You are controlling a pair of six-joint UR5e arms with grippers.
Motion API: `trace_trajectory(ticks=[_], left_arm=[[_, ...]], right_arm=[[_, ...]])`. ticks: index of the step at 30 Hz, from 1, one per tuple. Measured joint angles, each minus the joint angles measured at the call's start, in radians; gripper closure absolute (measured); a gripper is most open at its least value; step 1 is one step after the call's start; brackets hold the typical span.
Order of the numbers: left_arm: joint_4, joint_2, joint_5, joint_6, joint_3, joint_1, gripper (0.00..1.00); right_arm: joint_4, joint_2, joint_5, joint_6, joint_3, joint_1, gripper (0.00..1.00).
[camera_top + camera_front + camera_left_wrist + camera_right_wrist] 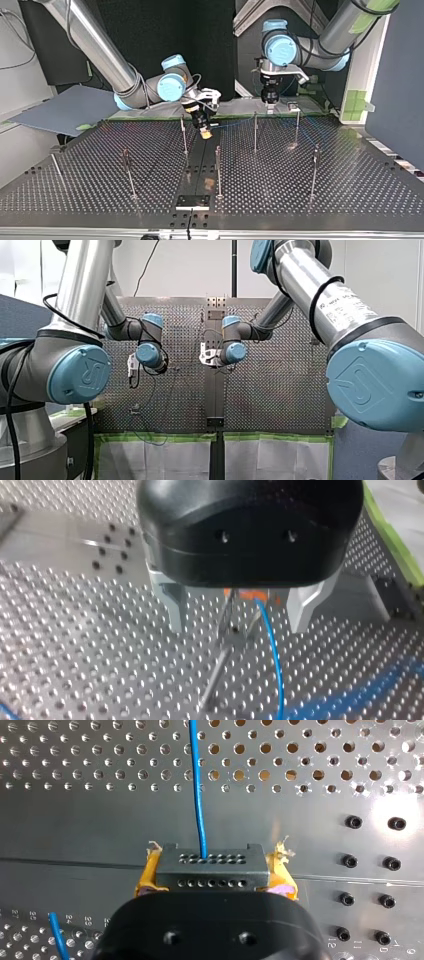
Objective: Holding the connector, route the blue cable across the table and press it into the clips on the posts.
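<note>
Perforated worktop [100, 165]. Right claw [204, 133] clamps the connector [212, 867], blue cable [198, 795] leading out ahead. Left claw [239, 615] wide, straddling a post [220, 665] and the cable. Routing step; next likely needs cable pressed down onto that post.

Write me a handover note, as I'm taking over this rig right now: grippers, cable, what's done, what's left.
My right gripper: shut on the grey connector, a yellow pad on either side.
My left gripper: open, with the blue cable and a post between its fingers.
Cable: leaves the connector and runs across the table toward my left gripper.
Done: connector held, cable strung out.
Cannot tell: whether any clip holds the cable yet.
Left: press the cable into the clips.
</note>
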Motion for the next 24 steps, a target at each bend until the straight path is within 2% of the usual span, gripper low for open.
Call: trace_trajectory(ticks=[8, 12, 18, 24], left_arm=[[0.006, 0.016, -0.001, -0.007, -0.036, -0.053, 0.0], [0.026, 0.015, -0.017, -0.026, -0.037, -0.086, 0.0], [0.066, 0.004, -0.046, -0.064, -0.017, -0.138, 0.0], [0.05, -0.041, -0.06, -0.07, 0.03, -0.188, 0.0]], right_arm=[[0.003, -0.001, -0.002, 0.0, 0.013, -0.01, 1.0], [0.007, -0.001, -0.002, -0.001, 0.02, -0.015, 1.0], [0.021, -0.001, -0.001, -0.003, 0.021, -0.019, 1.0], [0.036, -0.002, -0.001, -0.004, 0.021, -0.023, 1.0]])
